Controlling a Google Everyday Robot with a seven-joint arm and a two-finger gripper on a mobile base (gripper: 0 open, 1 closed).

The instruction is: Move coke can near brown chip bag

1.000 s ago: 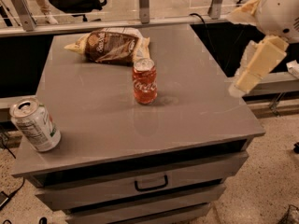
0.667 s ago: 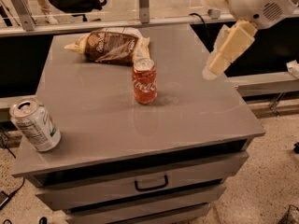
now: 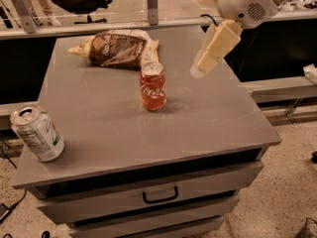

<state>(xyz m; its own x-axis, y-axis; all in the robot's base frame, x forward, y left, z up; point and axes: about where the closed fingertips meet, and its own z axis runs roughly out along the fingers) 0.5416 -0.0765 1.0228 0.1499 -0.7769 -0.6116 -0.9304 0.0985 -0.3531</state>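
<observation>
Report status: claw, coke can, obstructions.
Claw hovers right of coke can, not touching. Coke can upright, just in front of brown chip bag. Nothing between claw and can.

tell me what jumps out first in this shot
The red coke can stands upright at the middle of the grey cabinet top, close in front of the brown chip bag lying near the back edge. The robot's cream pincer hangs above the top's right side, apart from the can. A white and green can stands at the front left corner.
</observation>
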